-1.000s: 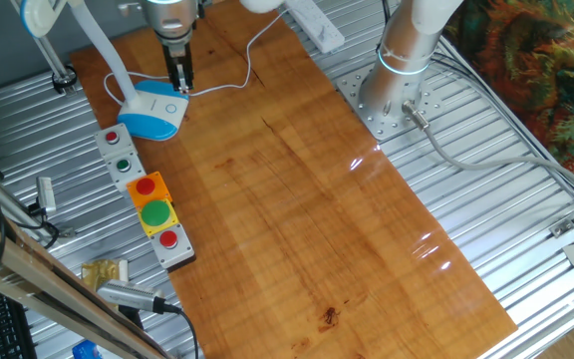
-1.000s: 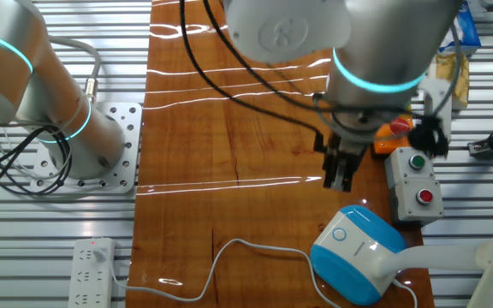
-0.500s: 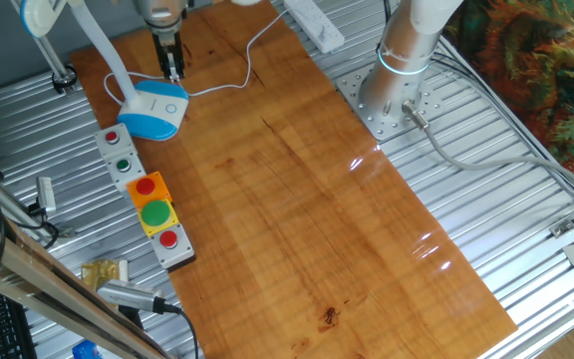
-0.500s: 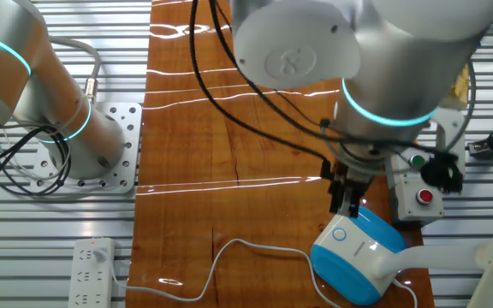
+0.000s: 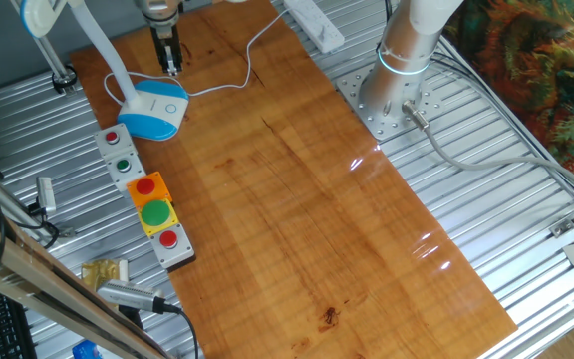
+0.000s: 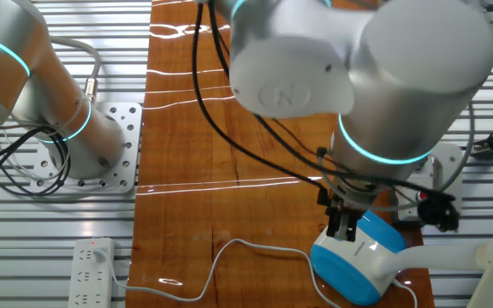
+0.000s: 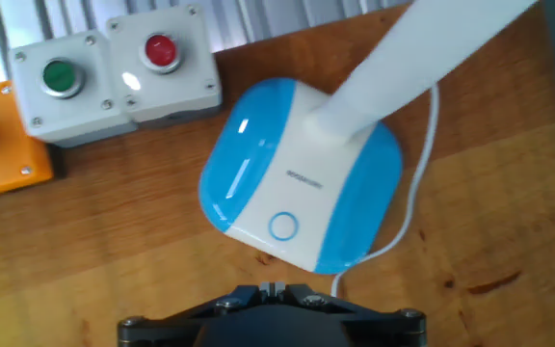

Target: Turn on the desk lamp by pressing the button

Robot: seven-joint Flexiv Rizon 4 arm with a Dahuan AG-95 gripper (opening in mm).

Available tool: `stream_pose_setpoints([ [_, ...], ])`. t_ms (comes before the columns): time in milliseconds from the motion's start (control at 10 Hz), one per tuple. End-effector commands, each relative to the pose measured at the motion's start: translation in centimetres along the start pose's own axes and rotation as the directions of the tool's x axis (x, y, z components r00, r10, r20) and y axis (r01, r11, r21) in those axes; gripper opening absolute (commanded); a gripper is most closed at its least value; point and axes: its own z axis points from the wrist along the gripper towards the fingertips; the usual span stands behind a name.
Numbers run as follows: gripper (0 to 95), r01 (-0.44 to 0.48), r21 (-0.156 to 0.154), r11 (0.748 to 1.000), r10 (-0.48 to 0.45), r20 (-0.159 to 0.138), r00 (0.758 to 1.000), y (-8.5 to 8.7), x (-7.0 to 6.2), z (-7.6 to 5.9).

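Hand view: end effector (image 7: pixel 271 289) fingertips cut off below button (image 7: pixel 282 226).

A glossy wooden board (image 5: pixel 297 189) is laid diagonally over a ribbed metal table (image 5: pixel 486 189), whose slats are seen on either side of the board. Pale streaks of reflected light (image 5: pixel 367 158) are shown on the board's varnish. Beyond the table's edge on the far side from the board, a patterned red and green cloth (image 5: pixel 536 70) is seen.
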Motion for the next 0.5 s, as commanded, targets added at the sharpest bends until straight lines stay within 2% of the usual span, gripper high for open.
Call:
stream_pose_setpoints([
  [100, 0.0, -0.001, -0.009, 1.000, 0.001, 0.008, 1.000, -0.07, -0.05, 0.05],
  [200, 0.0, -0.001, -0.014, 1.000, 0.001, 0.009, 1.000, -0.09, -0.10, 0.15],
  [300, 0.0, -0.002, -0.043, 0.999, 0.003, 0.014, 1.000, -0.10, -0.20, 0.37],
  [500, 0.0, -0.003, -0.063, 0.998, 0.004, 0.019, 1.000, -0.09, -0.21, 0.41],
])
